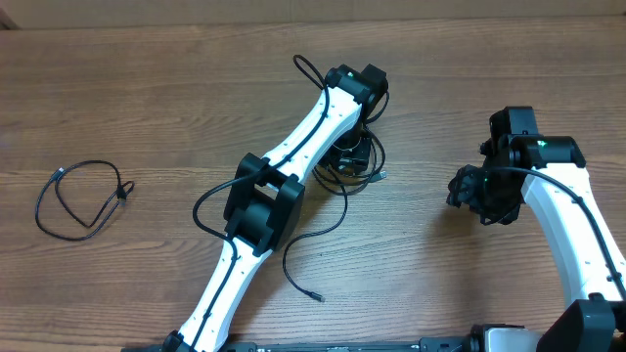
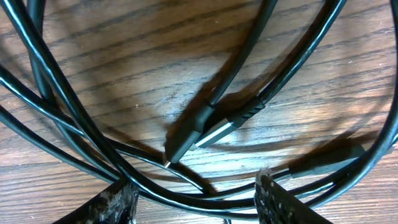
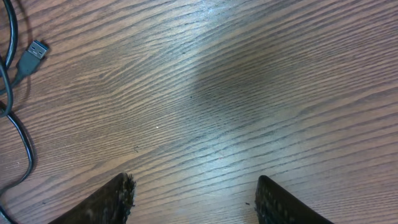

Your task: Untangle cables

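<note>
Plainly the job is partway. Nearest, at the overhead's lower centre, one strand (image 1: 288, 259) trails loose to its plug end (image 1: 315, 295). At mid-left a separated cable (image 1: 83, 196) lies alone in a loop. Farther up, mid-frame, the remaining cables (image 1: 347, 166) lie crossed in a heap, not yet parted. The left gripper (image 2: 196, 196) points down over that heap, fingers (image 2: 115, 205) spread wide, gripping nothing, a plug (image 2: 211, 127) just ahead of them. The right gripper (image 3: 193, 196) hangs at mid-right over bare table (image 3: 249, 93), equally spread and empty, a USB plug (image 3: 36, 51) at its view's upper left.
</note>
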Motion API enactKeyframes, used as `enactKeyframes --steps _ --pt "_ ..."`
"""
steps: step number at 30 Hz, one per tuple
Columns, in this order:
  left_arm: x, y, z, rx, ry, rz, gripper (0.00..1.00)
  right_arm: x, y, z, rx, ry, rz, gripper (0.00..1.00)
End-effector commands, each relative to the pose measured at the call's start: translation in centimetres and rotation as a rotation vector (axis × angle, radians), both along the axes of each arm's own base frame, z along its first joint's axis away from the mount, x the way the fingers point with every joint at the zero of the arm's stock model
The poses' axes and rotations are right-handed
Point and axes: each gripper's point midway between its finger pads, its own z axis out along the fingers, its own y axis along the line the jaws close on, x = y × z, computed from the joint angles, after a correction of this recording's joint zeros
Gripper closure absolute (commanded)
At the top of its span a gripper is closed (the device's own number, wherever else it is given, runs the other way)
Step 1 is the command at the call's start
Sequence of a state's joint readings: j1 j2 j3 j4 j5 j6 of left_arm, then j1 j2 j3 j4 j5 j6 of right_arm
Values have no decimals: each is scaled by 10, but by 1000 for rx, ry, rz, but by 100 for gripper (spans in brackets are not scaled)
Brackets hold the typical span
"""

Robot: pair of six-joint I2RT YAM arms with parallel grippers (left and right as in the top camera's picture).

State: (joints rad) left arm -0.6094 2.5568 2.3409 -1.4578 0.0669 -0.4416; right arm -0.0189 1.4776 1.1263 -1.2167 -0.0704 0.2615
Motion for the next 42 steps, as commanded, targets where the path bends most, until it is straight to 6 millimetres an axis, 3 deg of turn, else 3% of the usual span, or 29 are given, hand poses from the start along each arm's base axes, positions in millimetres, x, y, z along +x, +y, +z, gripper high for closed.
enactKeyframes --steps 1,25,34,37,42 --pt "-4 6 -8 47 7 0 41 6 -3 5 -10 -20 -7 39" --pt "-14 -3 -11 54 16 -28 44 5 -3 5 -10 -19 -7 39" --pt "-21 -1 -10 71 37 -35 50 4 -3 5 -10 -16 -7 39" --pt "-21 9 -9 124 31 12 48 4 -3 5 -10 -12 -7 39" --pt "-15 16 -9 141 15 46 38 3 -2 5 -9 -9 -7 39"
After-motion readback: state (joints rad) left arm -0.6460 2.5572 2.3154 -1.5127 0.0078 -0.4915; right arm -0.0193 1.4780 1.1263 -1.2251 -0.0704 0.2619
